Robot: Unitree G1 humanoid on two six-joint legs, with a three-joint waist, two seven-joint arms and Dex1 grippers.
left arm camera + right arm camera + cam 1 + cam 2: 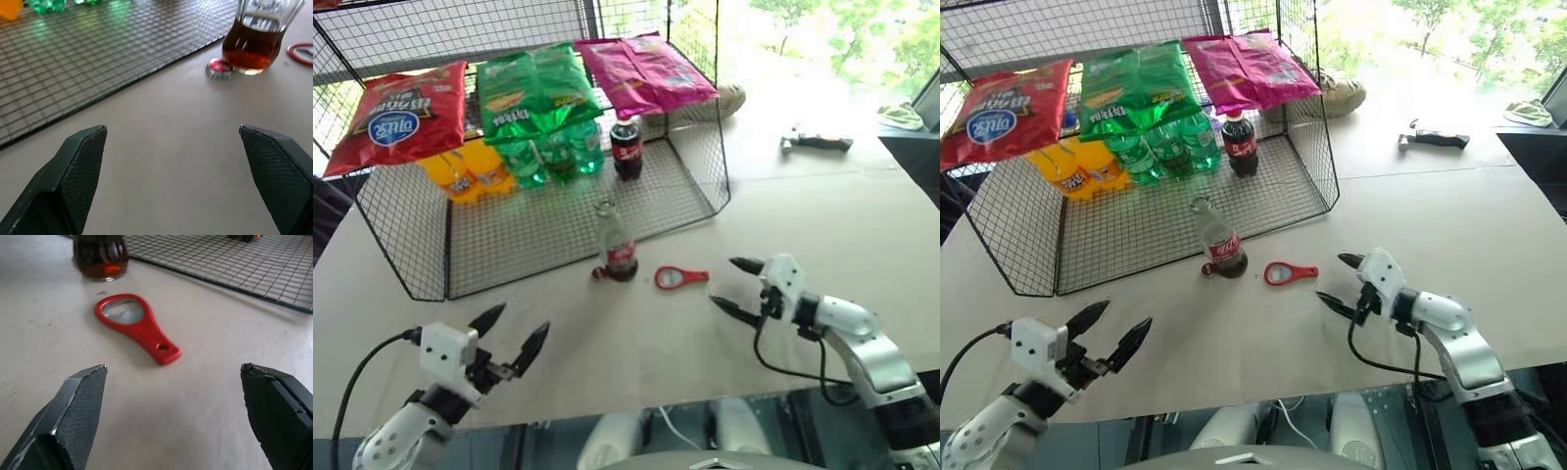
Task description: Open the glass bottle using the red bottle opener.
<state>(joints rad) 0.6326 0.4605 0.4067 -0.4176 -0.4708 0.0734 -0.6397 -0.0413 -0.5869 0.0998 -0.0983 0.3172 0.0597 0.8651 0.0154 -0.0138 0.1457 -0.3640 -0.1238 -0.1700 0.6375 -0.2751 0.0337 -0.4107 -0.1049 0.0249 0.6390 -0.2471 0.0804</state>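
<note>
The glass bottle (617,243) stands upright on the table in front of the wire basket, with no cap on its neck. A red cap (219,68) lies on the table at its base. The red bottle opener (680,278) lies flat just right of the bottle, loop head toward it. My right gripper (736,285) is open a short way right of the opener, pointing at it, nothing between its fingers. My left gripper (517,335) is open low at the near left, apart from the bottle and empty.
A black wire basket (411,284) at the back left holds snack bags, green and orange bottles and a dark cola bottle with a red screw cap (626,147). A dark tool (816,143) lies far right. The table's front edge runs close below both grippers.
</note>
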